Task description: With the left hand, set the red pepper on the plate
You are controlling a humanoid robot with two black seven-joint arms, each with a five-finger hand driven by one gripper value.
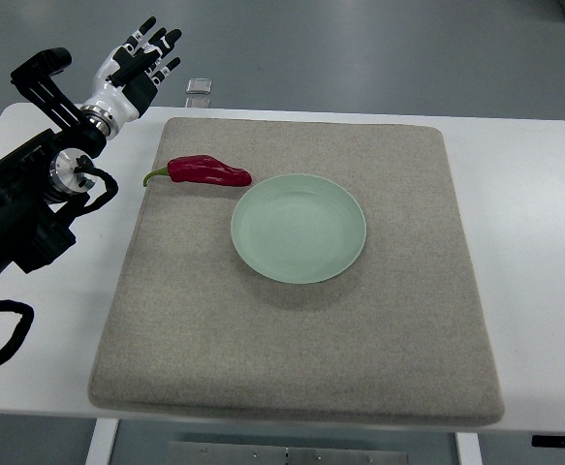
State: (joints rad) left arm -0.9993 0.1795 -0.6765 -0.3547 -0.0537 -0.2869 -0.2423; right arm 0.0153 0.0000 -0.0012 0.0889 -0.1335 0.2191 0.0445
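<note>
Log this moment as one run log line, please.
left hand open, raised beyond table's far-left corner | red pepper on mat, left of plate | plate empty | right hand not in view

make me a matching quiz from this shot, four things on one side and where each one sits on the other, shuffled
Things:
1. red pepper
2. plate
3. left hand
4. grey mat

Places:
A. raised past the table's far left corner, fingers spread, holding nothing
B. spread over most of the white table
C. near the middle of the mat, nothing in it
D. lying on the mat just left of the plate's far rim, stem pointing left

Pairs: 1-D, 2-C, 3-A, 4-B
</note>
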